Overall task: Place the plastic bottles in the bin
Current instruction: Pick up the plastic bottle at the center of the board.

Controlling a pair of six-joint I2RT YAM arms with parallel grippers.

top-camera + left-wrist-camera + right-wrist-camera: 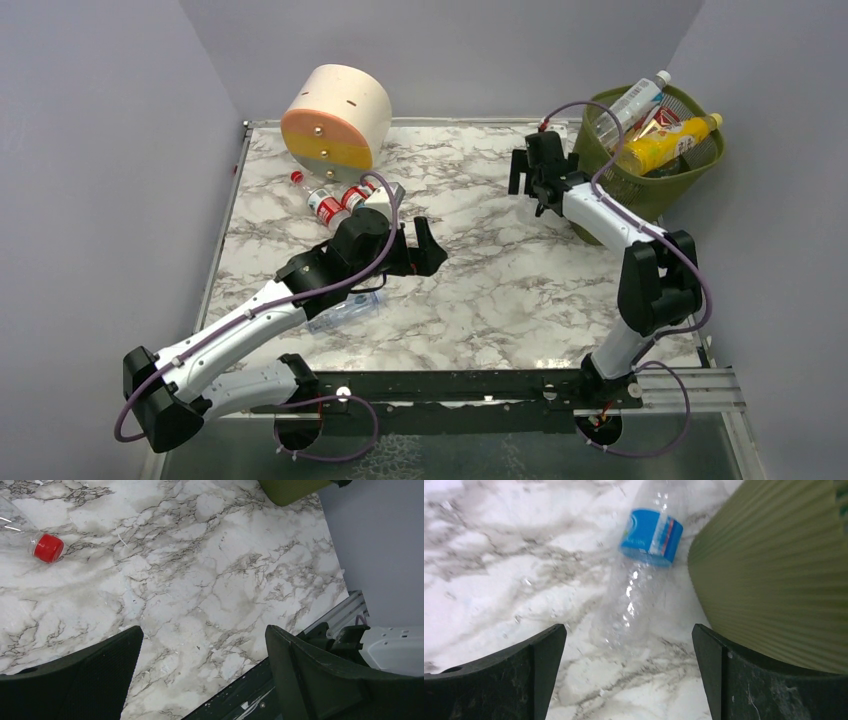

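Observation:
The olive-green bin (pixel 655 178) stands at the table's far right and holds several bottles, among them a clear one (pixel 632 100) and a yellow one (pixel 665 143). My right gripper (pixel 530 185) is open just left of the bin. In the right wrist view it (pixel 629 635) hovers over a clear bottle with a blue label (pixel 651 535) lying against the bin wall (pixel 774 570). My left gripper (pixel 415 248) is open and empty above mid-table. Red-labelled bottles (pixel 326 206) lie behind it, and a clear bottle (pixel 345 310) lies under its arm. A red cap (pixel 48 547) shows in the left wrist view.
A cream-orange-yellow round drawer box (pixel 335 115) stands at the back left, close to the red-labelled bottles. The bin's base (pixel 295 490) shows at the top of the left wrist view. The table's near edge carries a black rail (pixel 480 385) with both arm bases.

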